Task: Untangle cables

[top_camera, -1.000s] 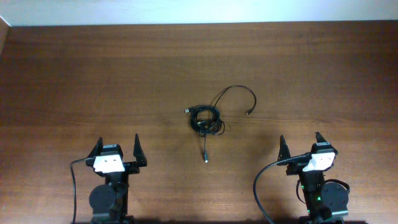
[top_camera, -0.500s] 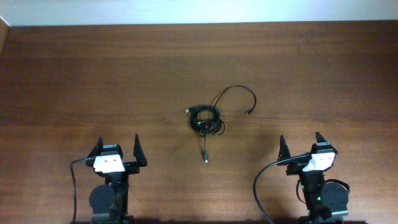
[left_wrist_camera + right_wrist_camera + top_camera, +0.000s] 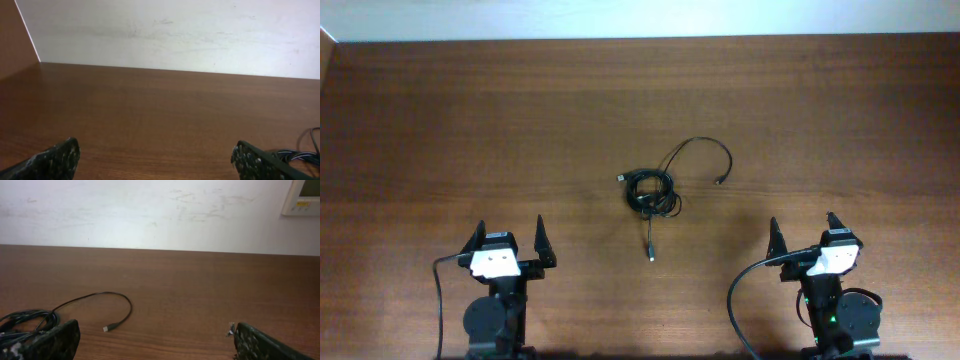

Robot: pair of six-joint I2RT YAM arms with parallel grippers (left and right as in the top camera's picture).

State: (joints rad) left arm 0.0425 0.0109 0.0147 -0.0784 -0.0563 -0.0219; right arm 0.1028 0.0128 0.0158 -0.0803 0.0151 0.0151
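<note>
Brown wooden worktop (image 3: 470,120) carries the black cables (image 3: 651,192) near the frame's centre: a tangled coil, one loop arching to the upper right, one plug end trailing down. At lower left the left jaws, at lower right the right jaws, both gape wide, empty.

Soft, even light fills my views; faint sheen on the table (image 3: 150,100); my near fingertips (image 3: 55,161) look blurred.
</note>
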